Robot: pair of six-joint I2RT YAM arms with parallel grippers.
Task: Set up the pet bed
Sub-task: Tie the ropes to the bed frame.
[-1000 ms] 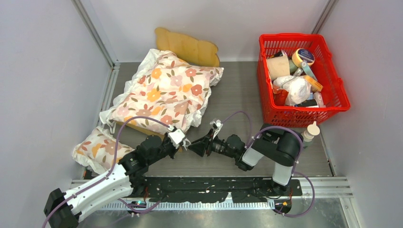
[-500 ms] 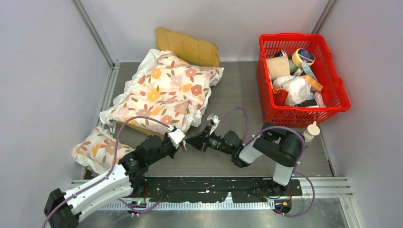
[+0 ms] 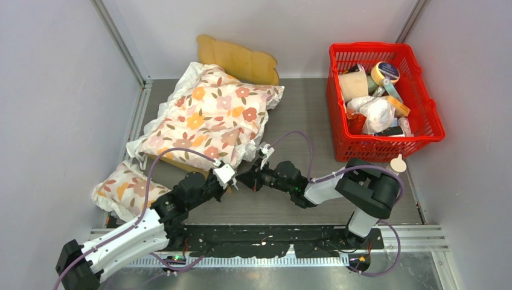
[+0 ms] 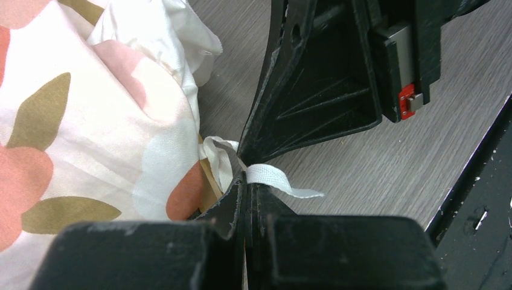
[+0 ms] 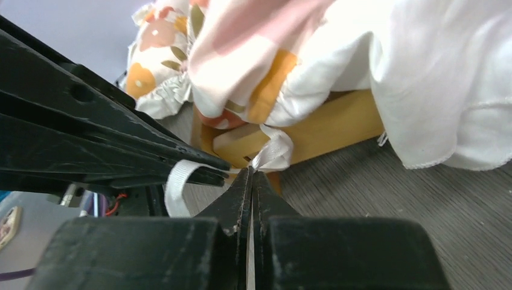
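Grey wood-grain table [image 3: 302, 121], pale walls on three sides, and near the front edge the two arms meet nose to nose. The left gripper [image 4: 246, 181] has its jaws pressed fully together, nipping a white tie [image 4: 275, 179] that trails out flat over the table. The right gripper [image 5: 250, 174] is clamped just as tight, its tips pinching the white tie as well, where it curls up against the wood.

Both sets of tips sit just beside each other at the near right corner of the floral cushion [image 3: 211, 118], whose white frilled edge hangs just above them. That cushion sprawls over the pet bed [image 3: 241, 60] and hides most of it. I can see only the scalloped headboard standing by the back wall and a length of light-wood rail poking out beneath the frill by the grippers. Whether the tie belongs to cushion or frame I cannot tell.

A smaller floral pillow [image 3: 124, 190] lies at the near left, beside the left arm. Well apart on the right stands a red basket [image 3: 374, 148] crammed with odds and ends, with a white-capped bottle [image 3: 396, 164] just in front of it.
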